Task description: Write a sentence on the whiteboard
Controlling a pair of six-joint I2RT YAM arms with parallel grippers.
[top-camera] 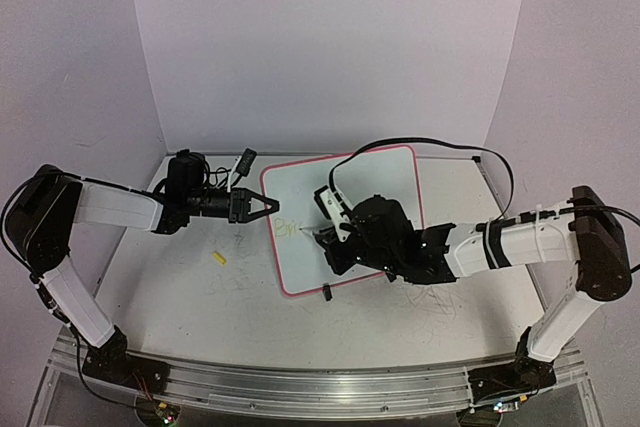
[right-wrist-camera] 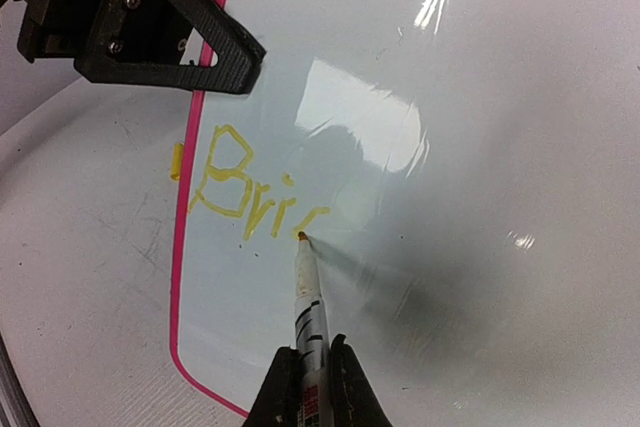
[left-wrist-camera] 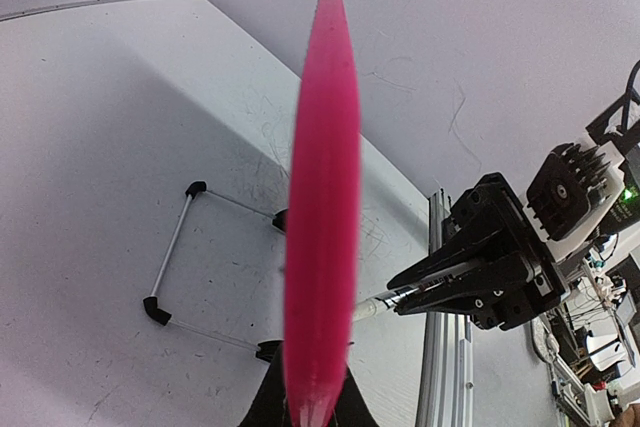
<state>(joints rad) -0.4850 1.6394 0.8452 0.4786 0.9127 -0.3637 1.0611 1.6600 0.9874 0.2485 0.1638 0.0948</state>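
On the top camera the whiteboard lies flat on the counter, turned slightly askew. My left end effector comes in from 9 o'clock and is clamped down on the board's left rim. My right end effector reaches over the board from 3 o'clock. The sentence is only a faint yellow start near the left rim. It sits just beside the right end effector at its 9 o'clock, and at 4 o'clock from the left one. A small yellow piece lies on the counter at 7 o'clock from the left end effector, apart from the board.

On the left wrist camera the board's pink rim is a blurred edge-on streak. It rises from between my own fingers at 6 o'clock up to 12 o'clock. The right end effector sits at 4 o'clock, with a marker poking out of it towards the rim.

On the right wrist camera the fingers at 6 o'clock are closed tight on the marker, which points up to 12 o'clock with its tip touching the board. The yellow letters read roughly "Bric". They run off to 10 o'clock from the tip, and the last stroke ends right at the tip. The left end effector sits over the pink rim at 11 o'clock.
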